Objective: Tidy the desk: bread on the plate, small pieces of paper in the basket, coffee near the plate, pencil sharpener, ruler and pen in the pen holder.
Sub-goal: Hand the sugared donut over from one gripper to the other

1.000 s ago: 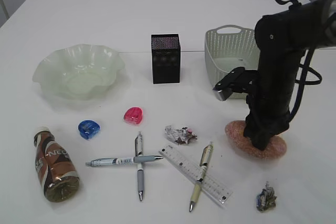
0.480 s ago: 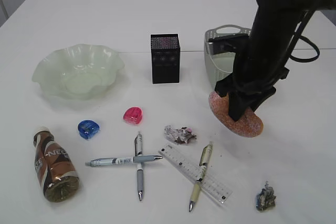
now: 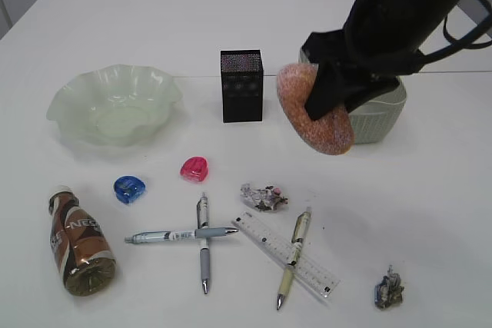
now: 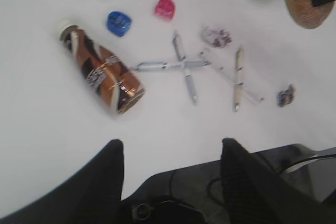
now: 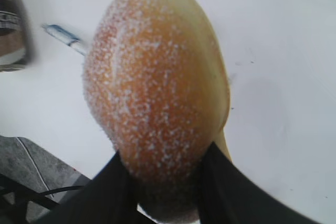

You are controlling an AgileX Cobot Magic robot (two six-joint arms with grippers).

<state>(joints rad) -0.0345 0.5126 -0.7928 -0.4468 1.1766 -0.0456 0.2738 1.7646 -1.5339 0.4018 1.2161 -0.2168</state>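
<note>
Bread [image 5: 157, 87] between 2 fingers [image 5: 113, 192] (airborne)

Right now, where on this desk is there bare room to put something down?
Free: the far strip of desk behind the plate and pen holder, and the right side between the basket and the paper scrap. The plate itself is empty. Crowded: the near middle, with pens, ruler, sharpeners and coffee.

Right gripper [image 3: 327, 101] raised, clamping something, left gripper [image 4: 170, 179] open, moving
</note>
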